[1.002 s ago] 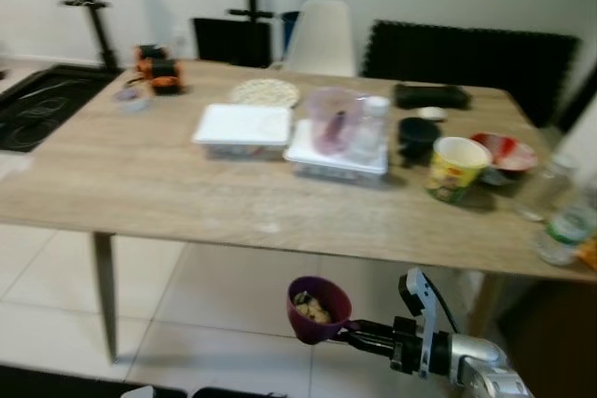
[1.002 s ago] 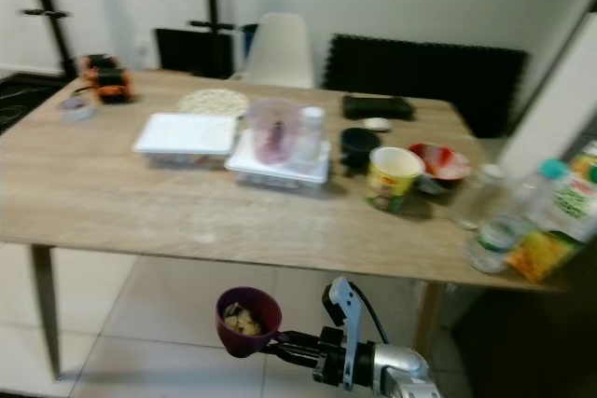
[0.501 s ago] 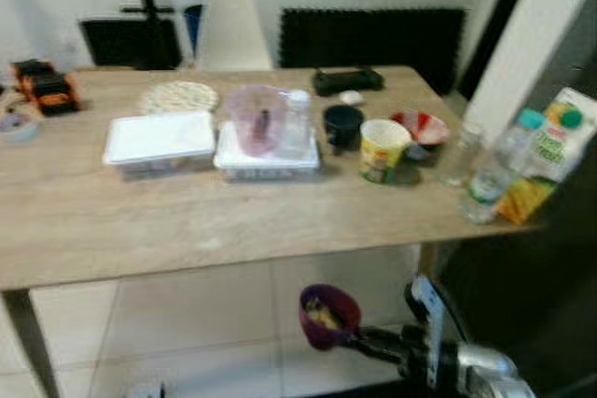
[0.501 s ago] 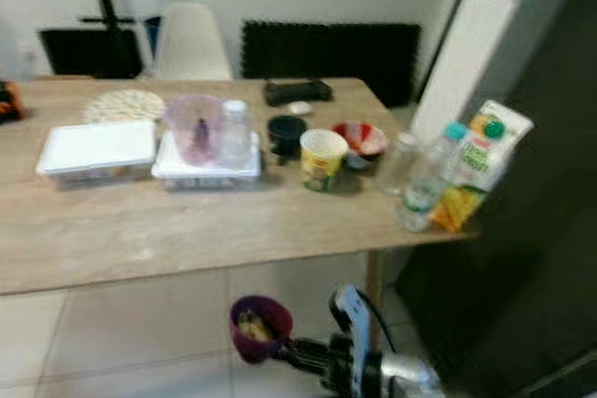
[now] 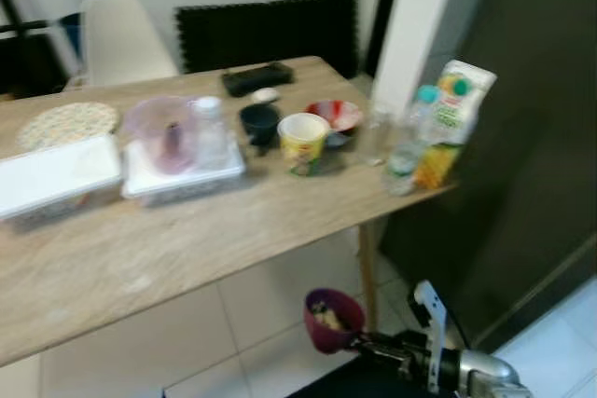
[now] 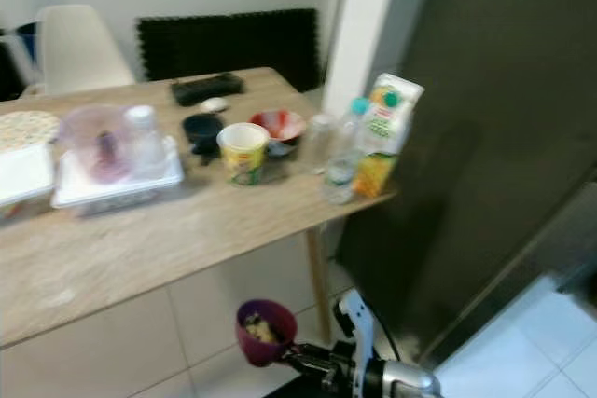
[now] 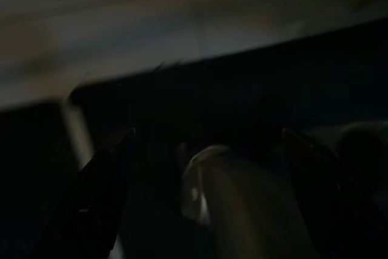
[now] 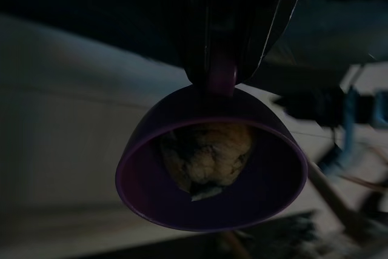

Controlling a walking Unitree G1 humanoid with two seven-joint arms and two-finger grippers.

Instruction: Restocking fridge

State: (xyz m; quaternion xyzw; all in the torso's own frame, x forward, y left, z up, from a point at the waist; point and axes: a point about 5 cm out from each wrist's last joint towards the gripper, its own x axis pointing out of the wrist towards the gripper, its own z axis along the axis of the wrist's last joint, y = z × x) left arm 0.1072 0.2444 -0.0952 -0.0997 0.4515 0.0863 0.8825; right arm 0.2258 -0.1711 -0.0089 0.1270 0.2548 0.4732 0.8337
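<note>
we've got our right tool (image 5: 366, 348) clamped shut on the handle of the purple bowl (image 5: 333, 320), food lumps sitting inside it, held low over the tiled floor (image 5: 233, 319) just in front of the wooden desk (image 5: 168, 240). up on the desk sit a yellow cup (image 5: 303, 143), a juice carton (image 5: 448, 123), a water bottle (image 5: 410, 142) and white lidded containers (image 5: 182, 170), with a dark tall panel (image 5: 522, 118) off to our right. our left tool (image 7: 200, 204) hangs in deep shade with its black fingers (image 7: 100, 195) spread well apart, holding nothing.
</note>
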